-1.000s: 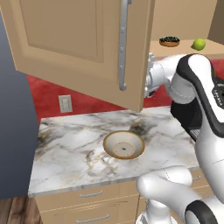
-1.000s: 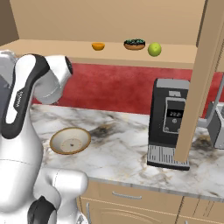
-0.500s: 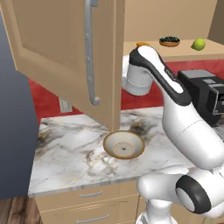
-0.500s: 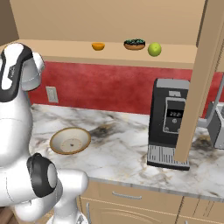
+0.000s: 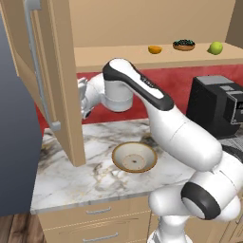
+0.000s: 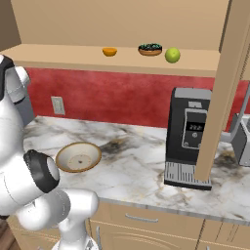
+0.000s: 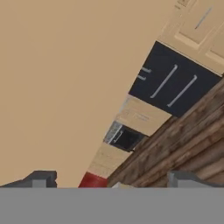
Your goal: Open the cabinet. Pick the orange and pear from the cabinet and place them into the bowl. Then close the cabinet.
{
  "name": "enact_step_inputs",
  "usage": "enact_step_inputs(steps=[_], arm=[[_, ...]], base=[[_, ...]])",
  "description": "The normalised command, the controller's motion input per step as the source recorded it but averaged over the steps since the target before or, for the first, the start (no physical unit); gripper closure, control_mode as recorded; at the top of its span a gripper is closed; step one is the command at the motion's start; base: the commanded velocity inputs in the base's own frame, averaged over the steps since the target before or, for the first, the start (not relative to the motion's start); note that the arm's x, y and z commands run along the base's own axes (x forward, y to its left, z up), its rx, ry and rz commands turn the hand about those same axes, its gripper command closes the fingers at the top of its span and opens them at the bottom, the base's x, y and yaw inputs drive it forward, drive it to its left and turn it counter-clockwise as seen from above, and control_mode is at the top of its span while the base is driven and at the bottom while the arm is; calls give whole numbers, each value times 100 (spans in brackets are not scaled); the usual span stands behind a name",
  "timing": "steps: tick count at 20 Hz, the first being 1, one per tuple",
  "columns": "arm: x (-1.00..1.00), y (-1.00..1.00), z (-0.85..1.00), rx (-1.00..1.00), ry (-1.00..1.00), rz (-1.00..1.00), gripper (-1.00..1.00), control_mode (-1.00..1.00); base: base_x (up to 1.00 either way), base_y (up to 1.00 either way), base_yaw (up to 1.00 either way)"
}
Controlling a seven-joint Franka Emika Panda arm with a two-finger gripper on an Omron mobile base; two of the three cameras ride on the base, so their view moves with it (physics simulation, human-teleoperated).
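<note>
Behind the swung-out left door of the cabinet [image 5: 57, 80] your pincer [image 5: 83, 102] sat at the end of the arm, hard against the door's inner face, with that tan panel taking up most of what the hand camera saw. In that camera the two grey fingertips [image 7: 40, 179] stood far apart at the bottom corners with nothing between them, so the pincer was wide open and held nothing. Whether a finger actually touched the door, you could not tell.

Just below the pincer and a little to its right, the bowl [image 5: 134, 157] rested on the marble tabletop [image 5: 71, 175], cream inside, with nothing in it.

Above and to the right of the pincer, the open cabinet's shelf [image 6: 68, 54] carried the fruit in a row. The orange [image 5: 154, 49] lay nearest your pincer. Next along stood a small dark dish [image 5: 183, 45] of dark bits, and beyond it, farthest from the pincer, the pear [image 5: 216, 47]. All three stood apart from one another.

Well off to the right of the pincer, a black coffee machine [image 6: 191, 136] stood on the tabletop. The cabinet's right door [image 6: 219, 93], seen edge-on, crossed in front of the machine in the right base camera. On the door beside your pincer the long silver bar handle [image 5: 39, 66] ran down its outer face, the far side from the pincer.
</note>
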Motion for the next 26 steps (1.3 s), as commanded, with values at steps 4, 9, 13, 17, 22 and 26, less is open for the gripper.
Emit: enact_step_inputs(steps=[4,9,13,17,22,26], arm=[[-1,-46,17,5,-4,2,-100,-100],[-28,-100,65,12,-18,1,-100,-100],[-29,-100,51,2,-19,2,-100,-100],[-41,-68,0,-19,-15,3,-100,-100],[-38,-89,0,-24,-15,1,-100,-100],[-41,-85,-7,-29,-23,-3,-100,-100]], base=[[0,0,0],[0,0,0],[0,0,0],[0,0,0],[0,0,0],[0,0,0]])
